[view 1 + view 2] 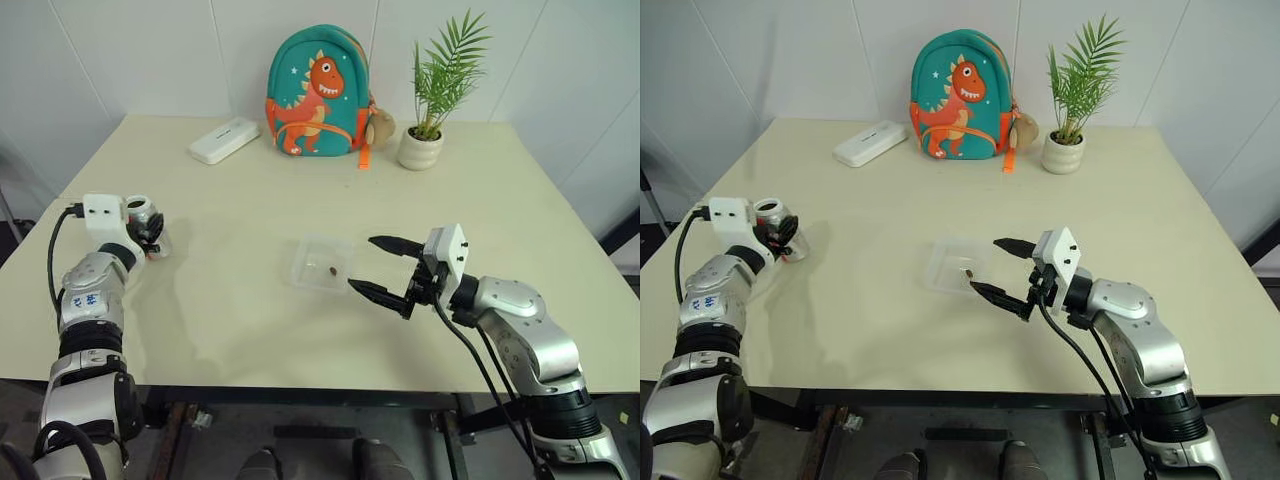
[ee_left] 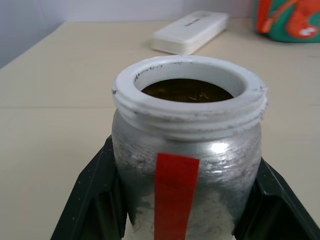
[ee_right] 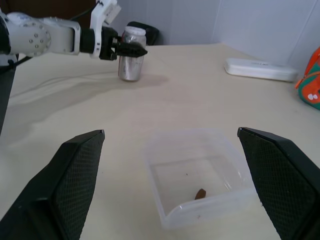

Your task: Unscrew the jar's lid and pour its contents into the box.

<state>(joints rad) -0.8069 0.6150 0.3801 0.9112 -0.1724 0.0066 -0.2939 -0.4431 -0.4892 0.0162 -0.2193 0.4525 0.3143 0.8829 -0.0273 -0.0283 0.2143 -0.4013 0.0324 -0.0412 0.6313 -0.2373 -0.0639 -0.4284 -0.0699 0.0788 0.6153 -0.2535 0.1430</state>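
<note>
Silvery jar (image 2: 186, 165) with its mouth uncapped is sitting upright on the table (image 1: 250, 330), pinched by the left gripper (image 1: 152, 232) near the table's left edge.

Black fingers (image 2: 92, 200) of that gripper are pressing on the jar's sides, fairly high on the body to either side of the red stripe (image 2: 175, 195), while the right gripper (image 1: 385, 272) is hovering with its jaws wide apart and empty just beside the clear box (image 1: 322, 264) at mid-table. A small brown pellet (image 3: 200, 193) is already lying in the box, so the pour is looking done. The jar is appearing rigid, light and probably slick on its smooth wall; gripping the straight body below the threaded white rim seems safest, since a hold on the threads could slip. The box is looking thin and easily nudged.
</note>
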